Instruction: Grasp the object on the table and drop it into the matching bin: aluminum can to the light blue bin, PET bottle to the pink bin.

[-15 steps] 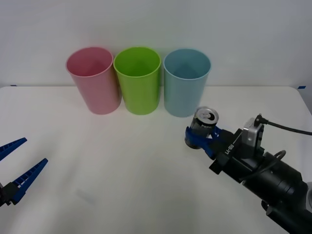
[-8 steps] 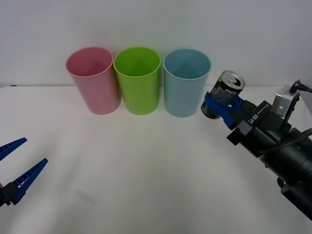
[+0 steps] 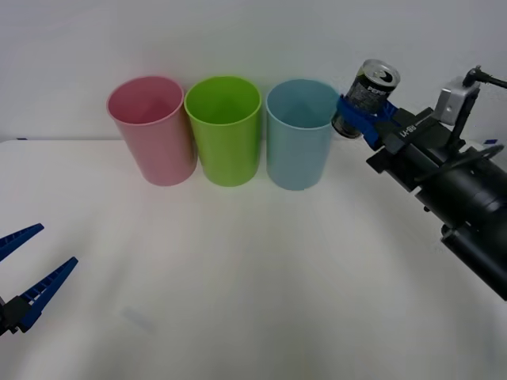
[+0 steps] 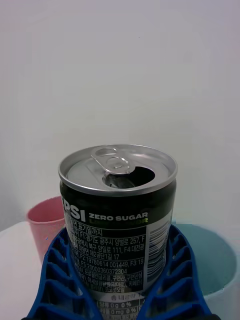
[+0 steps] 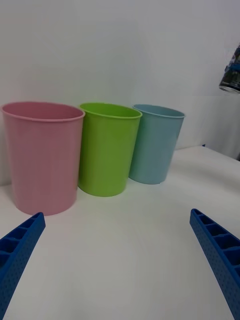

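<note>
Nearest to us, at the near left corner of the broad white bench [image 3: 238,277], we have the left tool [image 3: 24,273] held level well above the bench, its two blue ribbed fingers [image 5: 217,252] spread wide apart with nothing between them. From its wrist camera we look across bare bench to the three bins lined up along the far edge.

Moving up the right side, our black right arm reaches in from the near right towards the far edge, and the right tool [image 3: 360,113] is clamped around the small silver-grey metal drink can [image 3: 367,95], blue fingers [image 4: 60,280] hugging both sides of its dark label. The can is well off the bench, held in the air, tilted a little with its shiny round top and pull tab leaning towards the right. It sits just beside the right rim of the tall light blue plastic bin [image 3: 301,146], level with or slightly above that rim, not over the opening.

Along the far edge, going left from the light blue bin, we see the tall green plastic bin [image 3: 226,134] in the middle, then the tall pink plastic bin [image 3: 154,134], all upright and close together.
</note>
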